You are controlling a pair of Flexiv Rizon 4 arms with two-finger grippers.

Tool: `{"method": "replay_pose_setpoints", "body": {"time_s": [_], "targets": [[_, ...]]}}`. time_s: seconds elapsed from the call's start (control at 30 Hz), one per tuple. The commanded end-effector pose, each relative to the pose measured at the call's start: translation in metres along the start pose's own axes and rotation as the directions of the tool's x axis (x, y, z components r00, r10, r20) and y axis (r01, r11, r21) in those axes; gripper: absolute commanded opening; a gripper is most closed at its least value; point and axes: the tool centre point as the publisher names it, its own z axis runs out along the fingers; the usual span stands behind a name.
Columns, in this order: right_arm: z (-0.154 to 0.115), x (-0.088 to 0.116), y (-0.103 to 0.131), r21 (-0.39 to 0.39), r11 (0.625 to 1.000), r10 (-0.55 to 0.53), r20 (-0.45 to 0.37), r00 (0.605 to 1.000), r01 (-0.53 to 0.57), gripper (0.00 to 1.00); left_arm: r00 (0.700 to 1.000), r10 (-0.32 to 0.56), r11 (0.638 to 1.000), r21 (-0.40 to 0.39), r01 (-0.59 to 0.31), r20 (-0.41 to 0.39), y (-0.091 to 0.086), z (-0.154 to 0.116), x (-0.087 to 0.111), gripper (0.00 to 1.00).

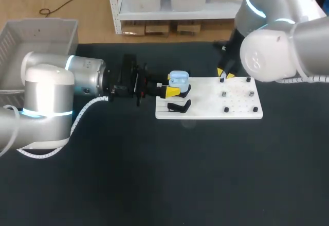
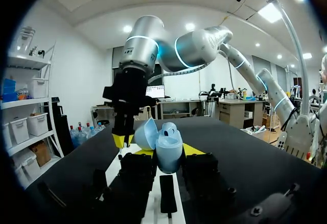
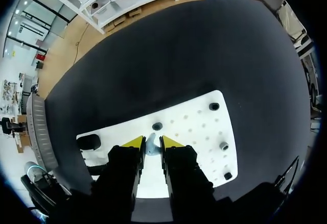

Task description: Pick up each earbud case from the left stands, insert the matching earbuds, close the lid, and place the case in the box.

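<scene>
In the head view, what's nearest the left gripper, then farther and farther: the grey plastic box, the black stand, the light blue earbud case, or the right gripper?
1. light blue earbud case, between the left gripper's fingers.
2. black stand, just beside it on the white board.
3. right gripper, at the board's far edge.
4. grey plastic box, far off left.

Case [image 1: 178, 76] at board's [image 1: 241, 110] left end

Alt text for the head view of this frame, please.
The left end effector grips an open, light blue case at the left end of a white board. The right end effector hangs at the board's far edge; a grey box sits far left.
</scene>
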Motion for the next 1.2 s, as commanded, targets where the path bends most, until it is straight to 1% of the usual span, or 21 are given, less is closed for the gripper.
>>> {"method": "replay_pose_setpoints", "body": {"time_s": [0.03, 0.2, 0.3, 0.37, 0.5, 0.6, 0.67, 0.83, 1.07, 1.2], "targets": [[-0.031, 0.01, -0.004, -0.01, 1.0, 0.005, 0.007, 1.0, -0.005, 0.0, 1.0, 0.0, 1.0, -0.002, 0.0, -0.002, -0.001, 0.0, 0.0, 0.0], [-0.063, 0.023, 0.004, -0.012, 1.0, -0.011, 0.023, 1.0, 0.011, 0.0, 1.0, 0.0, 1.0, -0.002, 0.0, -0.002, -0.001, 0.0, 0.0, 0.0], [-0.089, 0.032, 0.012, -0.029, 0.999, -0.039, 0.022, 0.999, 0.04, 0.0, 1.0, 0.0, 1.0, -0.002, 0.0, -0.002, -0.001, 0.0, 0.0, 0.0], [-0.102, 0.039, 0.018, -0.036, 0.997, -0.065, 0.008, 0.998, 0.065, 0.0, 1.0, 0.0, 1.0, -0.002, 0.0, -0.002, -0.001, 0.0, 0.0, 0.0], [-0.129, 0.058, 0.034, -0.06, 0.99, -0.13, -0.021, 0.991, 0.128, 0.0, 1.0, 0.0, 1.0, -0.002, 0.0, -0.002, -0.001, 0.0, 0.0, 0.0], [-0.144, 0.068, 0.046, -0.077, 0.981, -0.184, -0.045, 0.982, 0.18, 0.0, 1.0, 0.0, 1.0, -0.002, 0.0, -0.002, -0.001, 0.0, 0.0, 0.0], [-0.151, 0.076, 0.054, -0.09, 0.971, -0.23, -0.077, 0.97, 0.223, 0.0, 1.0, 0.0, 1.0, -0.002, 0.0, -0.002, -0.001, 0.0, 0.0, 0.0], [-0.157, 0.093, 0.074, -0.069, 0.948, -0.317, -0.108, 0.942, 0.311, 0.0, 1.0, 0.0, 1.0, -0.002, 0.0, -0.002, -0.001, 0.0, 0.0, 0.0], [-0.141, 0.113, 0.094, -0.045, 0.917, -0.397, -0.176, 0.901, 0.396, 0.0, 1.0, 0.0, 1.0, -0.002, 0.0, -0.002, -0.001, 0.0, 0.0, 0.0], [-0.134, 0.124, 0.101, -0.043, 0.908, -0.416, -0.201, 0.887, 0.417, 0.0, 1.0, 0.0, 1.0, -0.002, 0.0, -0.002, -0.001, 0.0, 0.0, 0.0]]}}
